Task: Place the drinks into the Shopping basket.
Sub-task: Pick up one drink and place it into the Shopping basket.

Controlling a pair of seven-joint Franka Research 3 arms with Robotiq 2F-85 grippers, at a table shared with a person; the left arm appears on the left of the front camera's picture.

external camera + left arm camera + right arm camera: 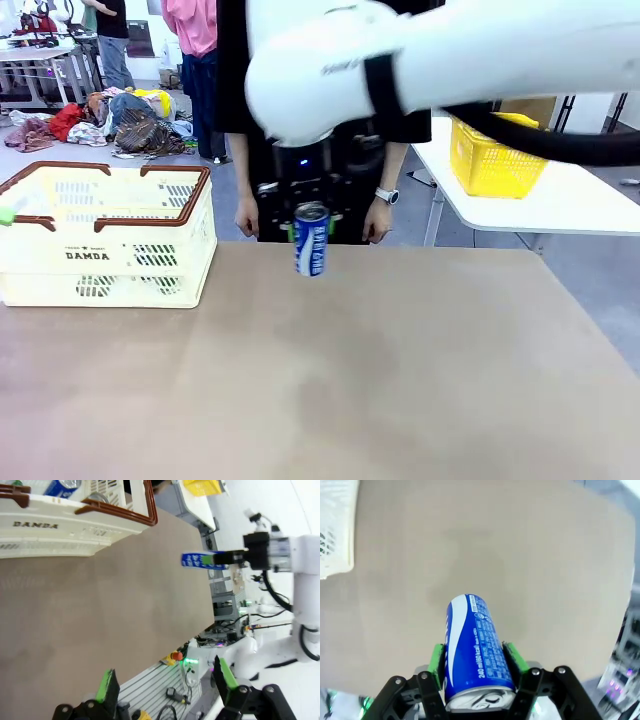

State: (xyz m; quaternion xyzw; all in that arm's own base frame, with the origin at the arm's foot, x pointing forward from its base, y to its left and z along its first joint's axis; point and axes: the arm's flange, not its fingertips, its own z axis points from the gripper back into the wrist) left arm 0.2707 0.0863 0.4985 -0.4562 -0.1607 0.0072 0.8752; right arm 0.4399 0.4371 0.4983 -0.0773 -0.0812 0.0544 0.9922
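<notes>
i had right gripper (475, 672) clamped on blue can (311, 240) near top, held above table (400, 380), right of basket (105, 235). left gripper (165, 682) wide open, empty. can looked rigid, slick, light; side grip seemed right.

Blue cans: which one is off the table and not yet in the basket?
The blue can clamped in the right gripper, hanging above the table. The other blue can already lies inside the Shopping basket.
</notes>
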